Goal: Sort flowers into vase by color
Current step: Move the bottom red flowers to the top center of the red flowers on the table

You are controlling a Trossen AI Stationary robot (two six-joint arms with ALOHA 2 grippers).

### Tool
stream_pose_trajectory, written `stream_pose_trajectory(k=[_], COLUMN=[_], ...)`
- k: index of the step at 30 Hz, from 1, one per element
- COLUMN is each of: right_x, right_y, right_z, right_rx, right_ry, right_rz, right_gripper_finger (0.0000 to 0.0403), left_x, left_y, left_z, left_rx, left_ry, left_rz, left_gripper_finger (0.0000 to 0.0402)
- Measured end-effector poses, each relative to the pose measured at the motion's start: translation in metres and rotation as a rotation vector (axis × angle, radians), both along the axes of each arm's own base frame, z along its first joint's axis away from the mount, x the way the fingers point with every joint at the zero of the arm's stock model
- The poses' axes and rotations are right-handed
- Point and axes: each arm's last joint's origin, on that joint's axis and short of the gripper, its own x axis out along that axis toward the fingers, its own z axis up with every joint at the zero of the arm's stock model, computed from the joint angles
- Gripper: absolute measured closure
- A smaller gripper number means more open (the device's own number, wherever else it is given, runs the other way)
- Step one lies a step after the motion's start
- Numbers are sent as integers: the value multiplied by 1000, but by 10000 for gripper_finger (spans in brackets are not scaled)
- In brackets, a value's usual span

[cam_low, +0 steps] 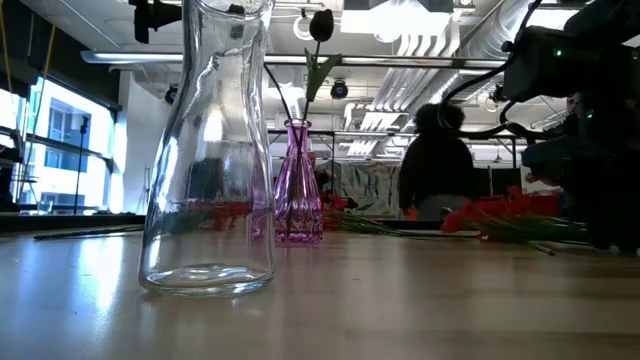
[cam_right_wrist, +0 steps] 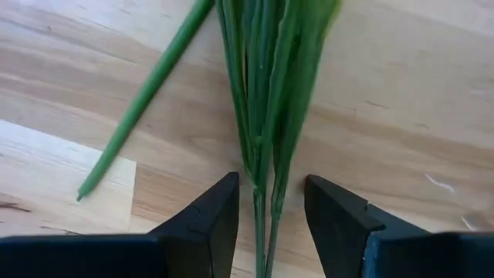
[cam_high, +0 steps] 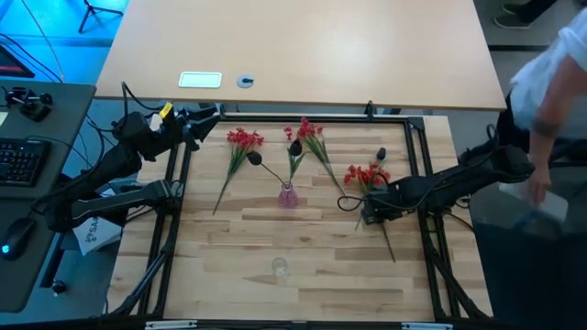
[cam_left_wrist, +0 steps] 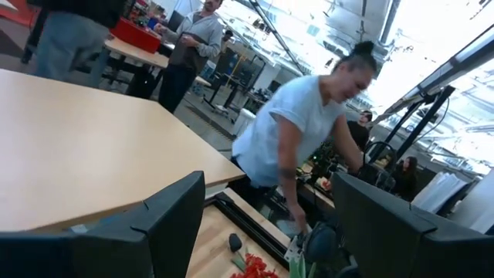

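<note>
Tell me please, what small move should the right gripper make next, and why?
Probably close the right gripper on the red flower bunch. Its fingers stand on both sides of the green stems, low at the table, with gaps still showing, so the bunch does not look gripped yet.

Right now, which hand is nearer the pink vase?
Right. The right hand is low over the red bunch just right of the pink vase; the left hand waits at the table's far-left corner, farther away.
</note>
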Motion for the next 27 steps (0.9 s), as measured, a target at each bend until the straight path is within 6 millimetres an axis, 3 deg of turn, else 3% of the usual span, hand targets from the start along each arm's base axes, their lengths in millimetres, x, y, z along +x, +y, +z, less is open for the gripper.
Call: stream_pose_trajectory(k=[4, 8, 11, 19, 23, 27], right_x=[0, -2, 1, 8, 13, 21], right_y=[0, 2, 5, 8, 5, 2], right_z=[0, 1, 13, 90, 130, 157], right_rx=[-9, -13, -10, -143, -277, -403], right_ry=[-1, 3, -13, -95, -253, -411], right_rz=[54, 82, 110, 171, 169, 144], right_gripper_finger=[293, 381, 387, 397, 399, 400], left_x=[0, 0, -1, -8, -13, -17], left_y=[0, 0, 0, -5, -7, -9], left_z=[0, 0, 0, 4, 6, 7], left_rx=[-12, -12, -6, 84, 125, 155], left_ry=[-7, -7, -7, 7, 9, 7], left_rz=[-1, -1, -1, 15, 44, 55], left_gripper_finger=[131, 131, 131, 131, 131, 131])
